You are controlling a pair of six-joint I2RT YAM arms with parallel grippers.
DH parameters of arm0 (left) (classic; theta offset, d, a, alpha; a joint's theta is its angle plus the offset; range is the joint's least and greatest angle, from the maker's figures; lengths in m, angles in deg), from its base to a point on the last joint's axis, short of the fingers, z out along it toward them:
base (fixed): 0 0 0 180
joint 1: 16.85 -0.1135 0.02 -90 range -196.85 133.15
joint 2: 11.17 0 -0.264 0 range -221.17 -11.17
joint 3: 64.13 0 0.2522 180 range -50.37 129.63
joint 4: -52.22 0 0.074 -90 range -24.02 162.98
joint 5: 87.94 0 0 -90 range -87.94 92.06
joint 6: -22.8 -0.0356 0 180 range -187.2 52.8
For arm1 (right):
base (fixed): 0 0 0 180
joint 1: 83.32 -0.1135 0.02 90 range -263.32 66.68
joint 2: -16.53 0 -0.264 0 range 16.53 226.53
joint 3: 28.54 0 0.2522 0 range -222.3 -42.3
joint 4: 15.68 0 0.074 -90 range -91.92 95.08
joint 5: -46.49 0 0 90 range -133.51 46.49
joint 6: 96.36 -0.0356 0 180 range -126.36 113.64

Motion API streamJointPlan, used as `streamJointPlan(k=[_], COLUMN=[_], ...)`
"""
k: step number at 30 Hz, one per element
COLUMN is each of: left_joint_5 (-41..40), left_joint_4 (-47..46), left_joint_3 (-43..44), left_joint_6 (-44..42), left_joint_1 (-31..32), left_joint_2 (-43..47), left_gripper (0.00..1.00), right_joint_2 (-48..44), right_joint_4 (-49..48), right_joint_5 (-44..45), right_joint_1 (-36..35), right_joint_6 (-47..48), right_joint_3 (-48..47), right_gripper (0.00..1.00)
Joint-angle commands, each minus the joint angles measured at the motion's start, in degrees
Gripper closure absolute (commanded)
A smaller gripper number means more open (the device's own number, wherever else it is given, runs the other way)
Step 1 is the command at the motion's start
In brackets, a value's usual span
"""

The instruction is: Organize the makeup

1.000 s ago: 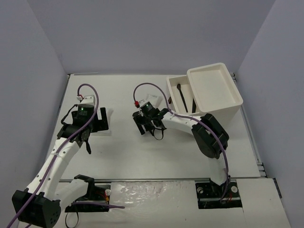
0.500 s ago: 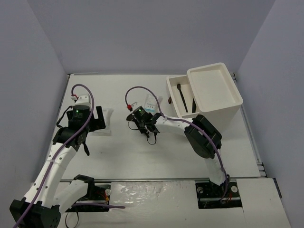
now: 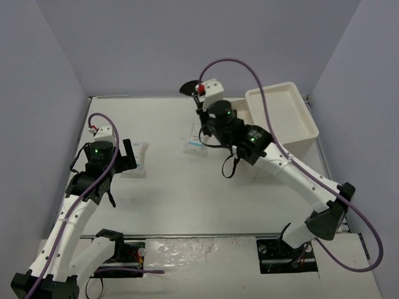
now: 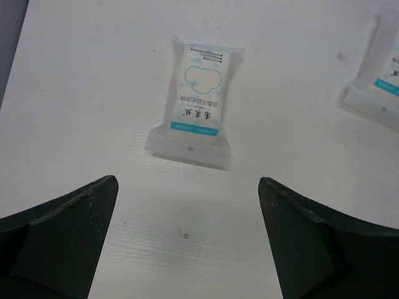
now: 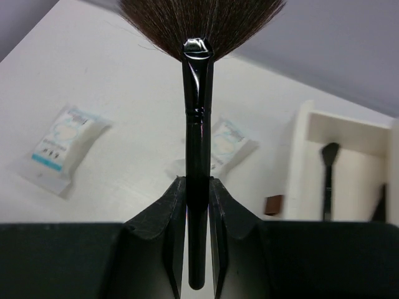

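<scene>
The right gripper (image 5: 196, 190), low over the table (image 3: 168, 199) a second ago, now stands raised beside the white box (image 3: 283, 118), clamped on the upright fan brush (image 5: 197, 93), ready for the drawer (image 5: 300, 156), while the left gripper (image 4: 187, 208) hangs wide open and empty above a packet (image 4: 197, 99).

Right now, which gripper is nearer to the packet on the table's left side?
Left. The left gripper hangs open just short of that packet; the right gripper, holding a brush, is raised away by the box.
</scene>
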Motion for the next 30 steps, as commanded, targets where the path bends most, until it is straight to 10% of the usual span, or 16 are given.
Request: streamJointPlan(k=[1, 13, 22, 30], left_joint_5=[2.7, 9.1, 20.9, 26.2], left_joint_4=[-4.6, -6.6, -11.0, -16.7], left_joint_3=[0.7, 0.4, 0.7, 8.8], left_joint_6=[-1.6, -4.1, -7.2, -7.3], left_joint_1=[-0.5, -0.5, -0.5, 5.1], left_joint_2=[-0.1, -1.5, -4.4, -13.9], left_gripper=[0.06, 0.06, 0.06, 0.06], right_joint_2=[-5.2, -7.8, -7.9, -10.3], right_joint_4=[6.1, 6.5, 6.7, 7.1], right_joint_5=[3.3, -10.7, -12.0, -17.4], right_joint_1=[8.7, 23.0, 24.7, 34.6], right_joint_6=[1.4, -0.4, -2.3, -0.8], right_joint_3=[-0.4, 8.2, 7.5, 4.5], right_gripper=[1.00, 0.97, 0.35, 0.26])
